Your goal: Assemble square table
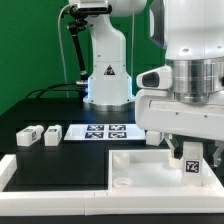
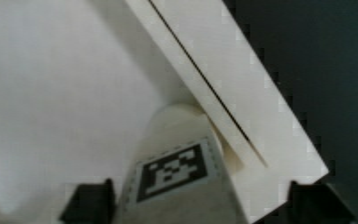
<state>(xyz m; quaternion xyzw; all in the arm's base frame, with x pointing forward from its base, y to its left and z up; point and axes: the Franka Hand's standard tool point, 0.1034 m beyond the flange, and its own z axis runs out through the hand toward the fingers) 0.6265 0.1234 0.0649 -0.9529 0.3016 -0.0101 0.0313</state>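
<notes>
The square table's white top (image 1: 140, 170) lies flat at the front of the exterior view's right, with its raised rim (image 2: 229, 95) running beside my fingers in the wrist view. One stubby white leg (image 1: 192, 166) with a black-and-white tag stands on the top near that rim. My gripper (image 1: 190, 154) hangs over this leg. In the wrist view the leg (image 2: 185, 165) sits between my gripper's (image 2: 201, 198) two dark fingers (image 2: 92, 200). One finger is close against it and a gap shows on the other side, so the jaws are open around it.
Two more white legs (image 1: 28, 137) (image 1: 50, 134) lie on the black table at the exterior view's left. The marker board (image 1: 105, 131) lies behind the top, in front of the arm's base (image 1: 108, 85). A low white border rail (image 1: 30, 172) runs along the front left.
</notes>
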